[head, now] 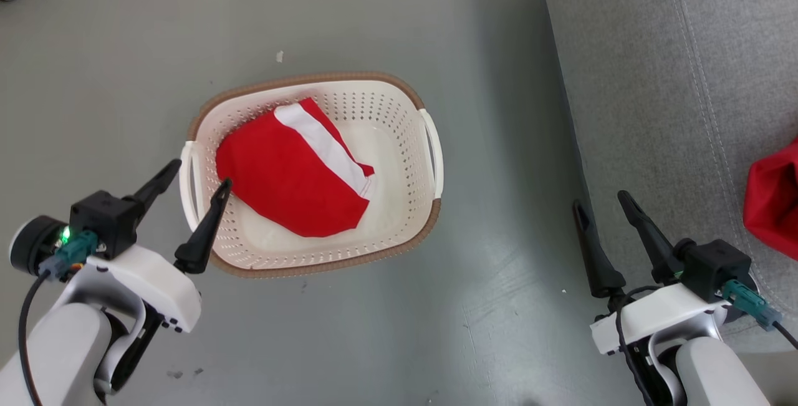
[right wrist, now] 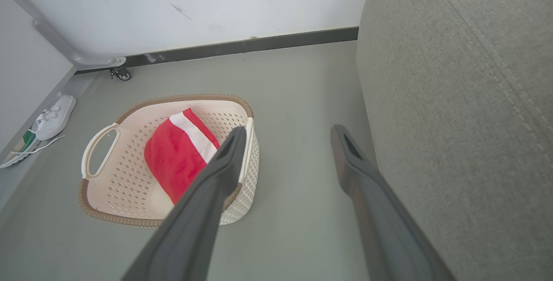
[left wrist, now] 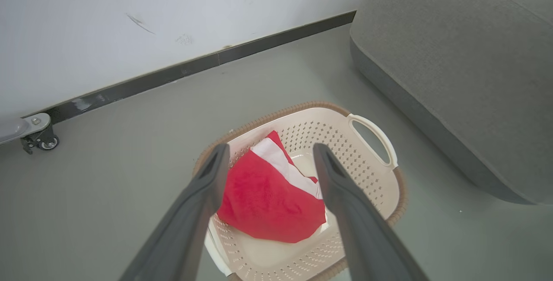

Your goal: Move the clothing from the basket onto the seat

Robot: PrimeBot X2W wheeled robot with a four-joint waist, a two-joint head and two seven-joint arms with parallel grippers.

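Head view: the basket (head: 386, 106) stands on the floor (head: 374, 7) and holds one red garment (head: 287, 181) with a broad white band, lying toward its left wall. A second red piece (head: 773, 200) lies on the sofa (head: 654, 82), cut by the right edge. The left pincer (head: 199, 175) hovers at the basket's near-left rim, fingers apart and empty. The right pincer (head: 600, 200) is also apart and empty, just beside the sofa's front.

Left wrist view: the garment lies between the spread fingers, untouched.

Right wrist view: fingers apart over bare floor, basket left, sofa right.

The cloth looks light and limp and will likely sag. The thick red middle seems the surest pinch, not a thin hem.
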